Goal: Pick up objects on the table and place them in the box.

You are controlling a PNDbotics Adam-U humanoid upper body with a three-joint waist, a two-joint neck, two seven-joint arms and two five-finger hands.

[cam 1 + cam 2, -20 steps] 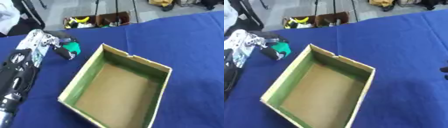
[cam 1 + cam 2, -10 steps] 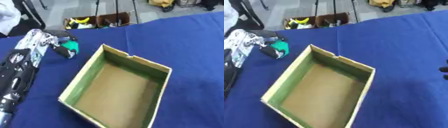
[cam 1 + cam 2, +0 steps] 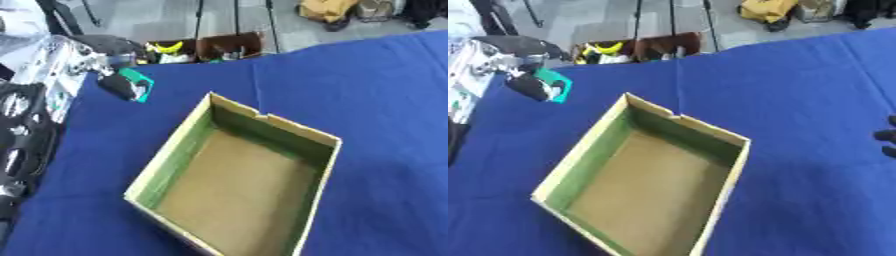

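Note:
An open cardboard box with green inner walls and a bare brown floor sits in the middle of the blue table. To the far left of it, my left hand is shut on a small teal object, with a dark finger curled against its side. The object is held up clear of the cloth. It is outside the box, a short way from the box's far-left corner. A dark bit of my right hand shows at the right edge, well clear of the box.
My left arm runs along the table's left edge. Blue cloth covers the table right of and behind the box. Past the far edge, on the floor, are a brown bin of small things, stand legs and bags.
My left hand with the teal object has risen a little. The box has stayed put.

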